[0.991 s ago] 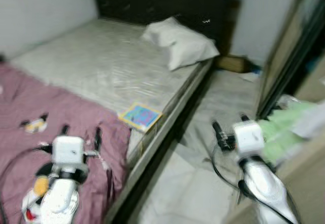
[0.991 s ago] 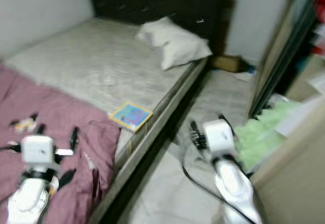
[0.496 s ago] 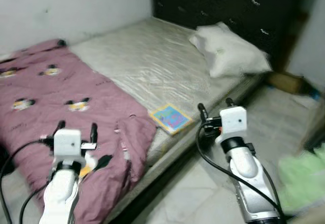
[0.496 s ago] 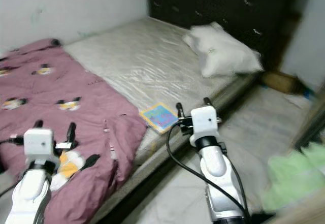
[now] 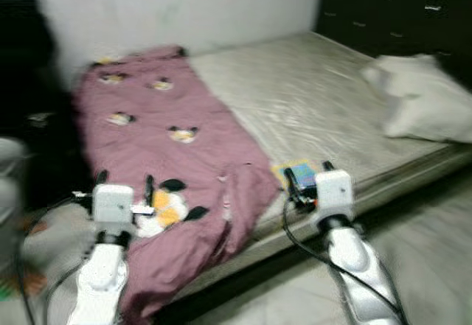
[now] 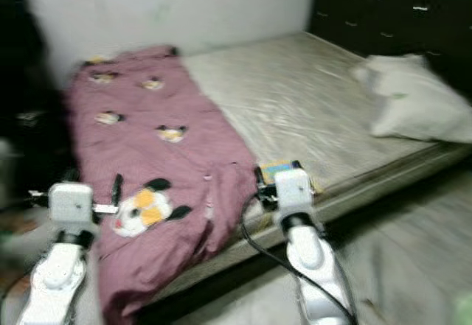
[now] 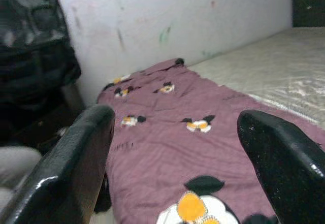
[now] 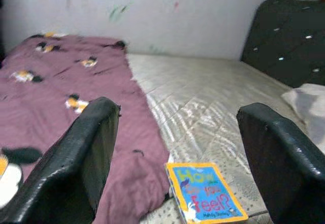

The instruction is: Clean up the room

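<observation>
The robot is standing at the side of the bed (image 5: 332, 96), apparently choosing what to tidy first; the picture book (image 8: 205, 192) is lying flat on the bare mattress near its edge, just beside the bunched fold of the maroon blanket (image 5: 169, 141), which is draping over the near side toward the floor; the pillow (image 5: 417, 107) is resting at the head end by the dark headboard (image 5: 391, 12); to do this step well, the right arm is likely the better choice, since the book is sitting close in front of it; the approach should be coming in low over the mattress edge so one finger can be sliding under the cover while the other is pressing from above, because a thin flat book is giving little to pinch; steadying the body first seems wise, as the head views are looking blurred; the right gripper (image 8: 177, 148) is hovering short of the book with its fingers (image 8: 86, 148) spread wide, holding and touching nothing; the left gripper (image 7: 175, 148) is poised over the blanket, likewise spread wide and empty
</observation>
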Controlling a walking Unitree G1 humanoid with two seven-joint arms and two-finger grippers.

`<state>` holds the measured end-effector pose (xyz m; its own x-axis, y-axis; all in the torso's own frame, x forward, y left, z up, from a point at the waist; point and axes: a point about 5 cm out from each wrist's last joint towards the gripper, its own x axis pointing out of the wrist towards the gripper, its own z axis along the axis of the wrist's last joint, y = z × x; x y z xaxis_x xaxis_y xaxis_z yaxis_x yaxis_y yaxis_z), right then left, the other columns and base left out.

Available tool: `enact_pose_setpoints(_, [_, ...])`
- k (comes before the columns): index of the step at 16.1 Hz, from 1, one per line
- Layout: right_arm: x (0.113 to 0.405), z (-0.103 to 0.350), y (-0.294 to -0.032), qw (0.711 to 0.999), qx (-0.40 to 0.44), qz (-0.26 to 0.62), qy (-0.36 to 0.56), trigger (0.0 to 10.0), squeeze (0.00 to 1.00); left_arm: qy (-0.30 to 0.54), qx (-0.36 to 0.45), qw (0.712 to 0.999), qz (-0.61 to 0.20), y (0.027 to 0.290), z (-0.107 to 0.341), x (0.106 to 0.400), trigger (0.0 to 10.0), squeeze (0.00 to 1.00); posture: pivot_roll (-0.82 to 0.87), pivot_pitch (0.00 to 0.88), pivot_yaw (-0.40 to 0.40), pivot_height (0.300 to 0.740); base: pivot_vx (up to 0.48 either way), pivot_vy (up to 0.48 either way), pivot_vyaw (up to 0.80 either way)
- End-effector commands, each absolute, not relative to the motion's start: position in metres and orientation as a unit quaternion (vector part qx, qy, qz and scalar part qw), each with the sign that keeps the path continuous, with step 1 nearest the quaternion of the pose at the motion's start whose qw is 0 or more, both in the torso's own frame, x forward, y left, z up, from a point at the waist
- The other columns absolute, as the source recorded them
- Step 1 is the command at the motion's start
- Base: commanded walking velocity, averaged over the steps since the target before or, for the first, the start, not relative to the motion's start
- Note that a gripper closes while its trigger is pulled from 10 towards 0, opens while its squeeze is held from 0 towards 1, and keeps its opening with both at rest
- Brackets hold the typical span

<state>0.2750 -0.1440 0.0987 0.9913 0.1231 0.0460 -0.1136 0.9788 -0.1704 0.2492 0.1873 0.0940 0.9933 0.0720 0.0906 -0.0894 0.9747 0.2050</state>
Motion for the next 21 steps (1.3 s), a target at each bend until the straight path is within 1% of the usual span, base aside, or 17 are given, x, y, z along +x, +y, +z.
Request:
enact_pose_setpoints(1, [0.277,0.102,-0.143,0.995,-0.078,0.058,-0.032,10.0,0.0,-0.047,0.112,0.992,0.044,0.191,0.099,0.249,10.0,0.0,-0.06,0.0,0.001,0.74,0.0,0.0,0.8])
enact_pose_setpoints(4, [0.278,0.103,-0.143,0.994,-0.086,0.063,-0.038,10.0,0.0,-0.035,0.096,0.994,0.024,0.185,0.093,0.252,10.0,0.0,-0.05,0.0,-0.007,0.74,0.0,0.0,0.8])
enact_pose_setpoints(11, [0.278,0.106,-0.144,0.993,-0.09,0.061,-0.045,10.0,0.0,-0.038,0.096,0.995,0.0,0.181,0.094,0.258,10.0,0.0,-0.07,0.0,-0.001,0.74,0.0,0.0,0.78])
enact_pose_setpoints(15, [0.279,0.105,-0.144,0.993,-0.088,0.062,-0.043,10.0,0.0,-0.046,0.088,0.995,-0.027,0.175,0.095,0.259,10.0,0.0,-0.06,0.0,-0.005,0.74,0.0,0.0,0.0])
enact_pose_setpoints(21, [0.28,0.106,-0.148,0.994,-0.084,0.049,-0.045,10.0,0.0,-0.048,0.087,0.994,-0.038,0.172,0.096,0.263,10.0,0.0,-0.07,0.0,-0.002,0.74,0.277,0.0,0.0])
